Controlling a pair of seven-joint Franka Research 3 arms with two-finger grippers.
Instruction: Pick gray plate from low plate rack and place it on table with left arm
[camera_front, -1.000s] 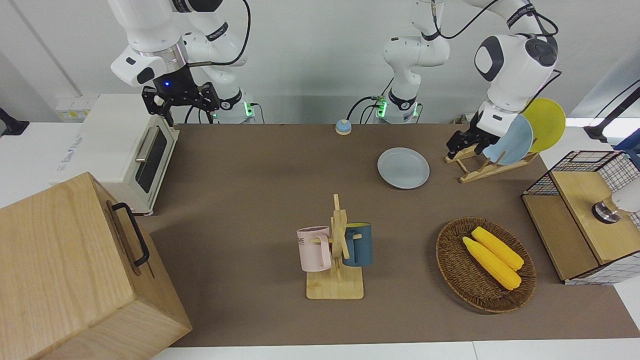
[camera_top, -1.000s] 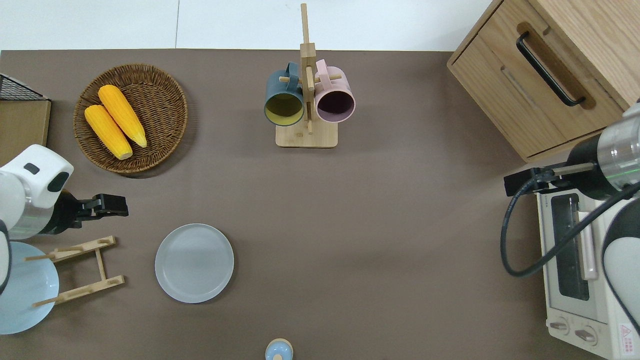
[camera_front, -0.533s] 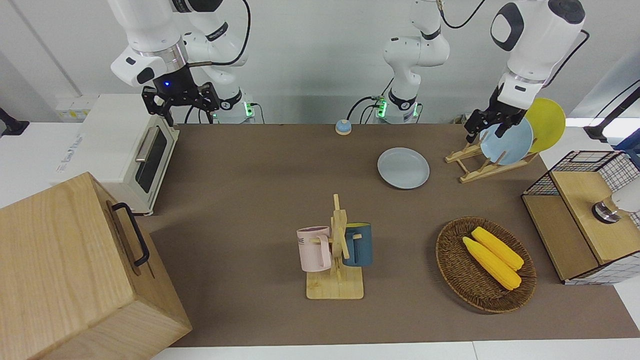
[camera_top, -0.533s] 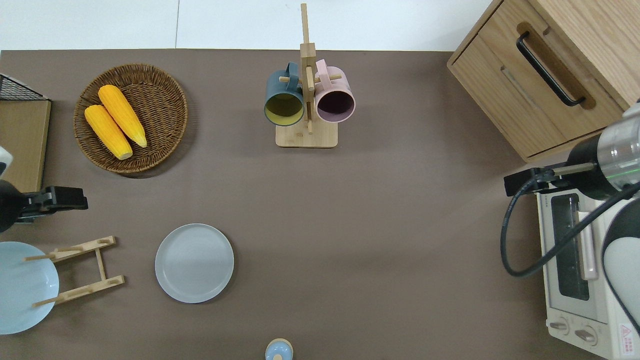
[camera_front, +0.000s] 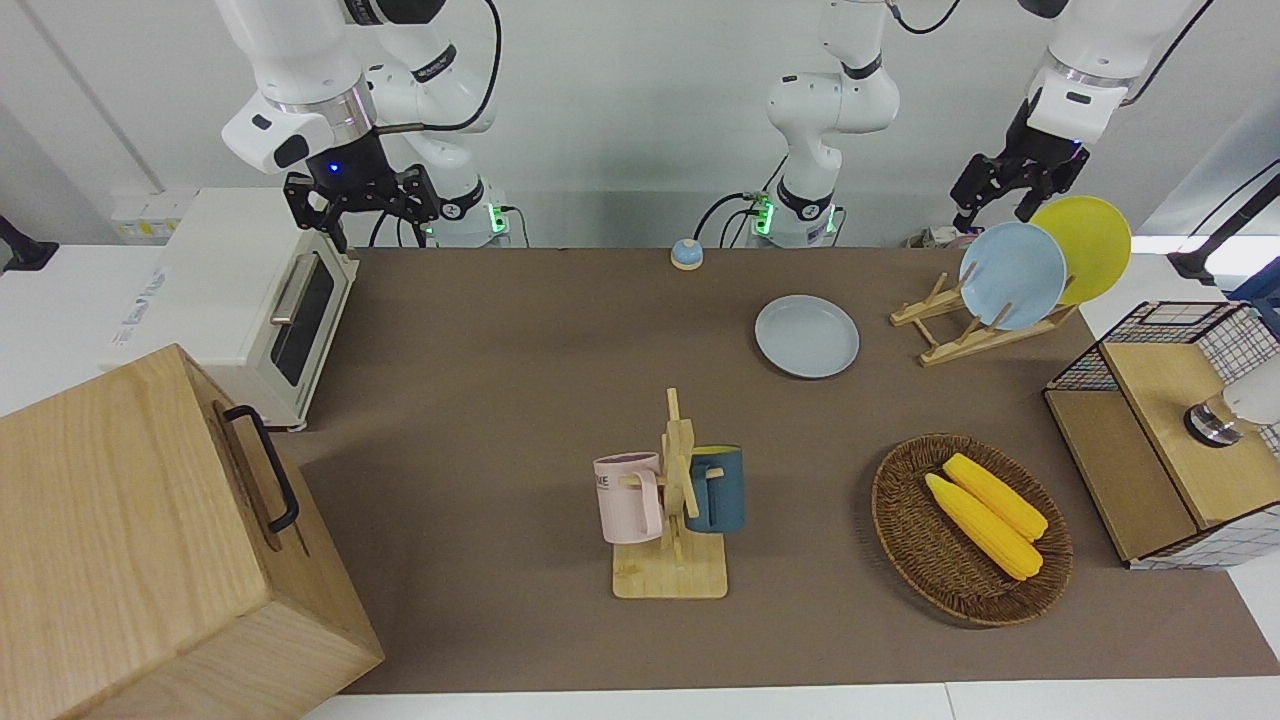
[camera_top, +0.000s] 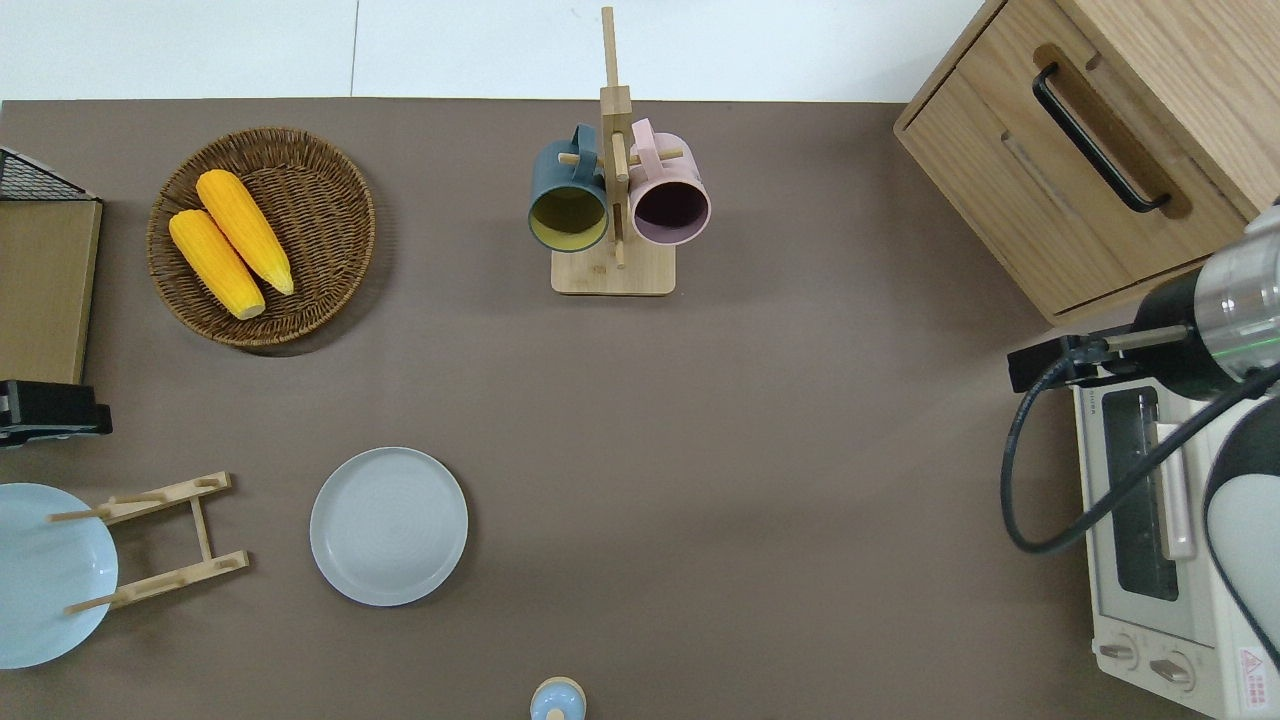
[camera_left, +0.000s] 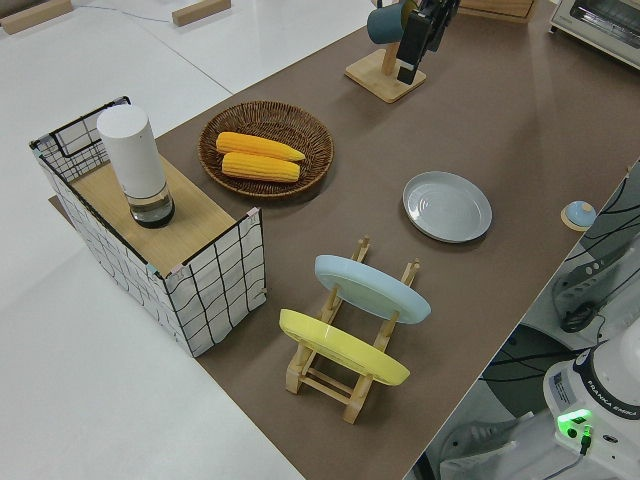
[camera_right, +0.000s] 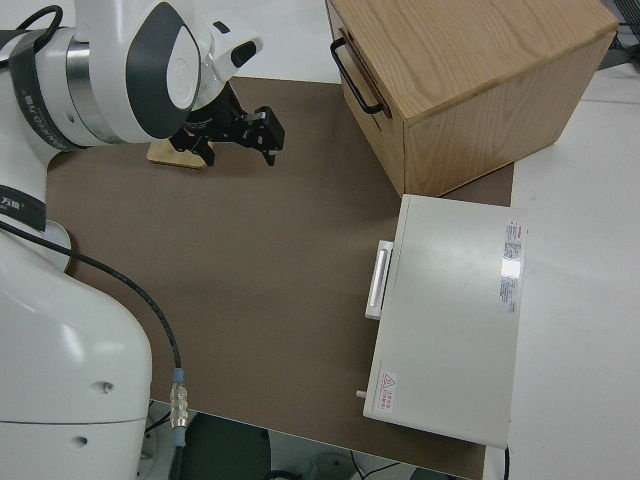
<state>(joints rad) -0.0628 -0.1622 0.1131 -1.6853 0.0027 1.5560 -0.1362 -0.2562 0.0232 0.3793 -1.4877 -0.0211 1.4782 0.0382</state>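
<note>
The gray plate (camera_front: 807, 336) lies flat on the table (camera_front: 520, 330), beside the low plate rack (camera_front: 965, 325), toward the middle of the table. It also shows in the overhead view (camera_top: 388, 526) and the left side view (camera_left: 447, 206). The rack (camera_top: 160, 540) holds a light blue plate (camera_front: 1012, 275) and a yellow plate (camera_front: 1090, 245). My left gripper (camera_front: 992, 210) is open and empty, raised high. In the overhead view the left gripper (camera_top: 95, 420) is over the table's edge at the left arm's end, between the rack and the wire crate. My right gripper (camera_front: 360, 205) is parked and open.
A wicker basket (camera_front: 905, 540) with two corn cobs, a wooden mug tree (camera_front: 675, 500) with two mugs, a wire crate (camera_front: 1165, 400) with a wooden top, a small bell (camera_front: 686, 254), a toaster oven (camera_front: 270, 300) and a wooden cabinet (camera_front: 150, 540) stand around the table.
My left gripper has risen from beside the rack and drawn back toward the left arm's end of the table. The gray plate has stayed flat on the table.
</note>
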